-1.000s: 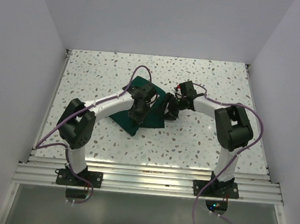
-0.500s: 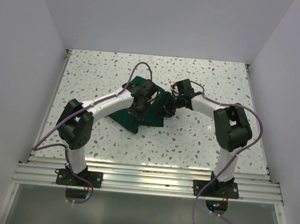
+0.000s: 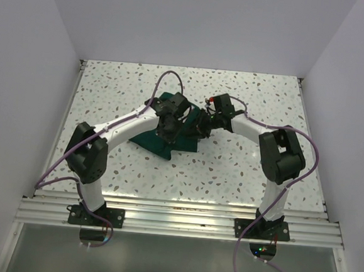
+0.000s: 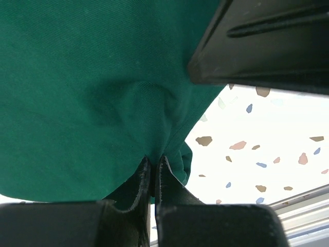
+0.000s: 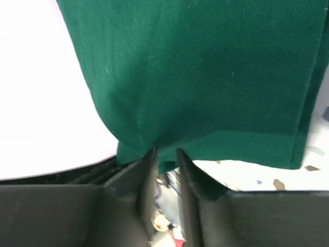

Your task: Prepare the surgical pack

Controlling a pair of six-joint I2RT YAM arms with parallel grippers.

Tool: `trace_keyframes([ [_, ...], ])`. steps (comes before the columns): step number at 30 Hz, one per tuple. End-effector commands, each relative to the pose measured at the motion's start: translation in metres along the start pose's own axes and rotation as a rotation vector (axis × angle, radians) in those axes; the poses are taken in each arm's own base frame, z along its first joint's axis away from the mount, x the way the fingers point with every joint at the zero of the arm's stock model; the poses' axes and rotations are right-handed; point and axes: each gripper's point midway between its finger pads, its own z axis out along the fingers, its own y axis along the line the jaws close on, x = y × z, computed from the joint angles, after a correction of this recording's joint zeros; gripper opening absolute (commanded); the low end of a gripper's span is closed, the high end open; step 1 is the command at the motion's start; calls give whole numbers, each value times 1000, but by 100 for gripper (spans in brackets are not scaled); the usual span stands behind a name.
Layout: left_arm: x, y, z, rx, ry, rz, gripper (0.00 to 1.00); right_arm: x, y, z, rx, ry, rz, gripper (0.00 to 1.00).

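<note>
Drape (image 4: 77, 77) lifted — left gripper (image 4: 154, 160) pinching, right gripper (image 5: 163, 152) closing at edge.

1. One dark green drape (image 4: 77, 77), filling the upper left of the left wrist view.
2. Two arms: left arm (image 3: 126, 125), right arm (image 3: 252, 127).
3. Two grippers: left gripper (image 4: 153, 160), right gripper (image 5: 165, 153).
4. Two purple cables: left cable (image 3: 166, 76), right cable (image 3: 312, 143).
5. One speckled table (image 3: 110, 86).
</note>
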Motion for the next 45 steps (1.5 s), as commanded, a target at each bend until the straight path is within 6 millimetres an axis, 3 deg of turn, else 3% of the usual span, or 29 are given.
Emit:
trace_keyframes([
  [1,-38,1,-37,14,-163,-44,0,-3,18,1,-58,-9,-6,21],
  [3,-39,0,-39,27,-171,-41,0,-3,18,4,-66,-6,-3,14],
  [8,-43,-6,-42,65,-196,-32,0,0,25,18,-91,14,-29,9],
  [13,-43,-9,-42,84,-194,-10,0,1,46,29,-154,9,-52,7],
  [20,-45,-19,-38,137,-195,12,0,-23,81,46,-317,-167,-77,3],
  [21,-45,-20,-37,142,-194,15,0,-30,95,45,-392,-208,-69,1],
  [24,-47,-22,-36,156,-199,18,0,-40,102,57,-409,-251,-51,0],
  [28,-46,-24,-33,166,-196,22,0,-54,80,73,-333,-318,10,0],
  [32,-43,-23,-30,163,-189,24,0,-59,72,85,-352,-326,5,0],
  [35,-41,-23,-29,159,-188,25,0,-63,85,73,-436,-309,-44,8],
  [36,-41,-21,-30,153,-189,25,0,-63,68,74,-360,-294,-18,8],
  [38,-38,-21,-29,152,-185,25,0,-68,54,57,-262,-310,-40,8],
  [45,-33,-21,-26,155,-179,23,0,-69,32,23,-155,-304,-46,10],
])
